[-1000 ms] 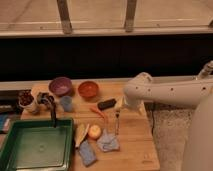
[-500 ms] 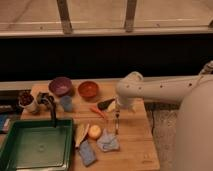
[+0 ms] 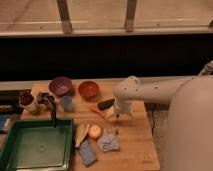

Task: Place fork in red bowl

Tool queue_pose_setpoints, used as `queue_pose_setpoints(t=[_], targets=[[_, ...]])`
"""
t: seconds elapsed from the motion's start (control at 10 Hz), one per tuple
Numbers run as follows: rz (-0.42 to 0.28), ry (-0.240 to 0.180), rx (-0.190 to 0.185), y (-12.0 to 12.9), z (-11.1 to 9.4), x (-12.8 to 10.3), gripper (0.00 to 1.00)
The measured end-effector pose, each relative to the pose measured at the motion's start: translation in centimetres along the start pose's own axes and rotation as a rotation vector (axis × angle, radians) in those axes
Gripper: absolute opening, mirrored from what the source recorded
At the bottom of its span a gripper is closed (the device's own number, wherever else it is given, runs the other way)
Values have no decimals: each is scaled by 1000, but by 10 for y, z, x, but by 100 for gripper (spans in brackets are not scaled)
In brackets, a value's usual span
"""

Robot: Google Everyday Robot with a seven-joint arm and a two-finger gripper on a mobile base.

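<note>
The fork (image 3: 117,125) is a thin dark rod lying on the wooden table (image 3: 135,145), pointing toward the front edge. My gripper (image 3: 117,113) hangs at the end of the white arm (image 3: 150,92), right over the fork's far end, open; it does not touch the fork. The red bowl (image 3: 89,90) stands at the back of the table, to the left of and behind the gripper, with nothing in it that I can see.
A purple bowl (image 3: 61,86) sits left of the red one. A black block (image 3: 106,104) and an orange carrot piece (image 3: 97,111) lie just left of the gripper. A blue cup (image 3: 66,103) stands at the back left; a green tray (image 3: 35,145), a round fruit (image 3: 94,131) and blue cloths (image 3: 108,142) fill the front left.
The arm's elbow has swung a little to the left over the table. The fork lies where it was.
</note>
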Motion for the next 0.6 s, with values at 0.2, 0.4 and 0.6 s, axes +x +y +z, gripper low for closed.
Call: queue_pose_setpoints(t=[0.2,0.4,0.6], targets=[[11,36,-14,-3,15,3,80],[24,61,-19,-4,25,3,80],[30,69,-18,-5,30,2,80]])
